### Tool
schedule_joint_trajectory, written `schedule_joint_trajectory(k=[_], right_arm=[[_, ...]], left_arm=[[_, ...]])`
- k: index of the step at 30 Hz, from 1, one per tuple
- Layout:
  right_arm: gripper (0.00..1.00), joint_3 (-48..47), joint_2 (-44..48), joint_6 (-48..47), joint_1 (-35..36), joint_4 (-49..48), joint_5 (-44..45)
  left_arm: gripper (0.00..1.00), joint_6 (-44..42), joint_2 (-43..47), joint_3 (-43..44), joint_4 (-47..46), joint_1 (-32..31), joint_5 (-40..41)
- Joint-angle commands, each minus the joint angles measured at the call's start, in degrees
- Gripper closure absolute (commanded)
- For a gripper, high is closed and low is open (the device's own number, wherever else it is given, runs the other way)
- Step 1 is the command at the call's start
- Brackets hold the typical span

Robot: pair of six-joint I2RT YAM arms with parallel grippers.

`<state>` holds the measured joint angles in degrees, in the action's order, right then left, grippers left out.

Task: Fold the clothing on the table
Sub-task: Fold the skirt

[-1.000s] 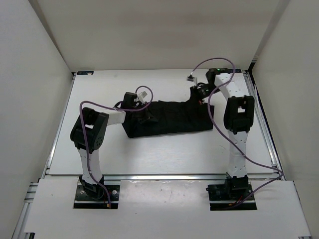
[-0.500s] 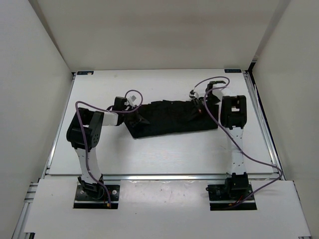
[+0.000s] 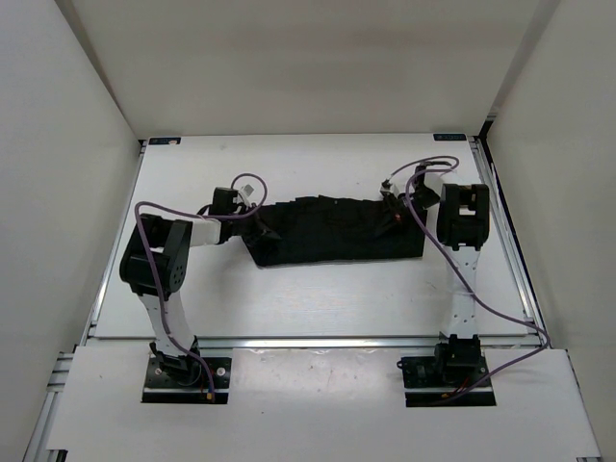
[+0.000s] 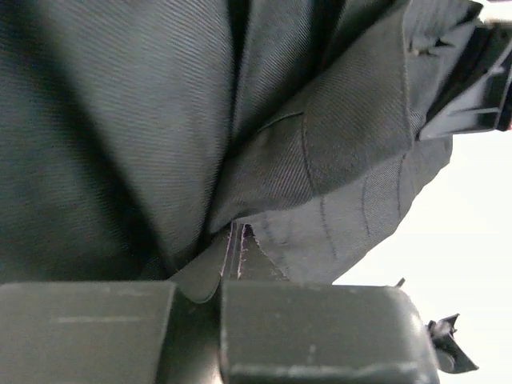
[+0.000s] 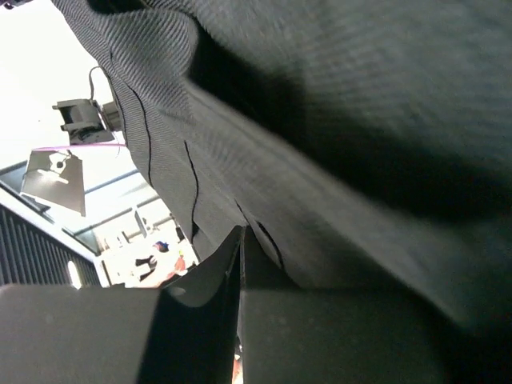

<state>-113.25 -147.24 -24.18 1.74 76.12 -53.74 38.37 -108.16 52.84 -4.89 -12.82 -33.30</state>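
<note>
The clothing (image 3: pixel 337 231) is a black band of ribbed fabric stretched left to right across the middle of the white table (image 3: pixel 318 298). My left gripper (image 3: pixel 262 223) is shut on its left end. In the left wrist view the closed tips (image 4: pixel 232 244) pinch a fabric edge, and the clothing (image 4: pixel 160 120) fills most of the frame. My right gripper (image 3: pixel 397 207) is shut on the right end. The right wrist view shows the tips (image 5: pixel 242 240) pressed together under the hanging cloth (image 5: pixel 360 120).
White enclosure walls stand on the left, the right and at the back. A silver rail (image 3: pixel 318 342) runs along the table's near edge, with the arm bases (image 3: pixel 183 371) (image 3: pixel 448 371) in front of it. Purple cables (image 3: pixel 438 173) loop over both arms.
The right gripper has moved right and nearer, dragging the clothing's right end with it. The left gripper has shifted slightly left. The cloth now lies longer and flatter.
</note>
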Motion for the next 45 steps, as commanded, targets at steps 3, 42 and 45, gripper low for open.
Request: schedule_joint_trajectory(k=[3,42,45], right_arm=[[1.00,-2.06,4.76,-3.85,-1.65,-0.71,1.98],[0.89,4.51,20.47,4.23,-3.74,-7.74,0.31],[0.78,11.81,27.50,6.59,-7.69,-9.49,0.30]], left_arm=[[1.00,-3.47,8.39,3.66,3.83,-0.35,4.65],[0.74,-20.31,6.29,26.67,15.68,-9.47,19.39],[0.43,-30.95,6.47,33.01,23.24,-16.34,29.68]])
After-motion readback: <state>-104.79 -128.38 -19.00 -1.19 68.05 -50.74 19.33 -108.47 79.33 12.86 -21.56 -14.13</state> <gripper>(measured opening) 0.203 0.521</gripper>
